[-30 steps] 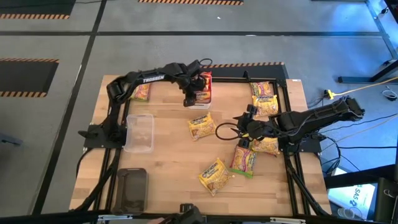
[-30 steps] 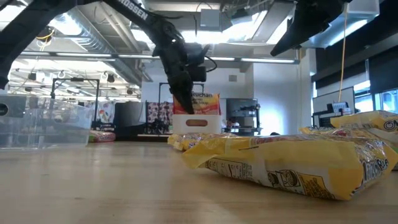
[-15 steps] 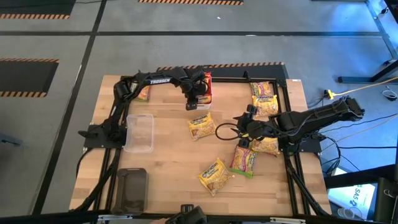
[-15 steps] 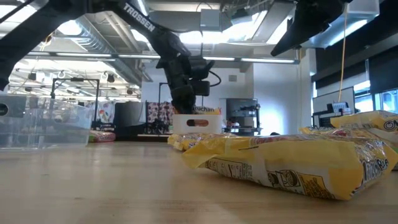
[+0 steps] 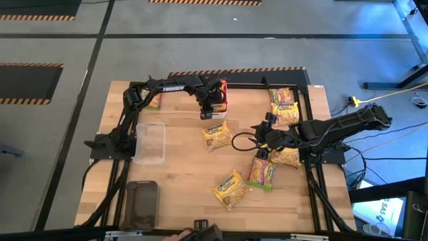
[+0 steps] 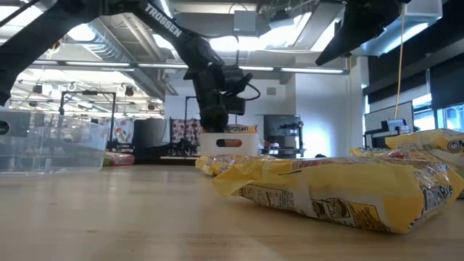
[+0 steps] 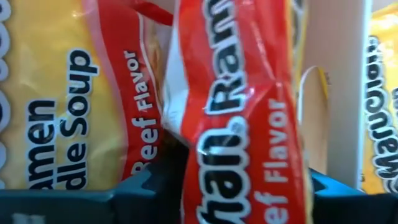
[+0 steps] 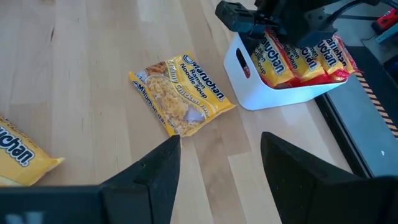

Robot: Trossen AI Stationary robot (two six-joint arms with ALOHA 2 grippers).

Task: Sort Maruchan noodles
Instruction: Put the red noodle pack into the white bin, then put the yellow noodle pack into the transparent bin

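Note:
My left gripper (image 5: pixel 212 102) reaches down into a white bin (image 5: pixel 217 110) at the table's far middle, opening around a red-banded Maruchan packet (image 7: pixel 245 149). More red-banded packets (image 8: pixel 311 56) stand in that bin. My right gripper (image 5: pixel 263 137) hovers open, right of centre, above the wood; a yellow packet (image 8: pixel 181 93) lies flat ahead of it. Other packets (image 5: pixel 263 171) lie flat on the table at the near middle (image 5: pixel 232 188), near the right arm and at the far right (image 5: pixel 284 106). My left gripper is letting go of the red beef-flavour packet (image 7: pixel 249 186) between its two fingers, which come from above and point down. The packet stands upright with its lower part inside the white bin (image 6: pixel 228 143), next to another red packet (image 7: pixel 118 112). Which edge the fingers are on is hidden.
A clear plastic bin (image 5: pixel 149 142) sits at the left and a dark tray (image 5: pixel 140 204) at the near left. One packet (image 5: pixel 154 100) lies at the far left by the left arm's base. A black frame (image 5: pixel 309 134) borders the table's right side.
The left gripper has moved down over the white bin. The red packet, which stood well above the bin's rim a second ago, now sits low in the bin with only its top showing.

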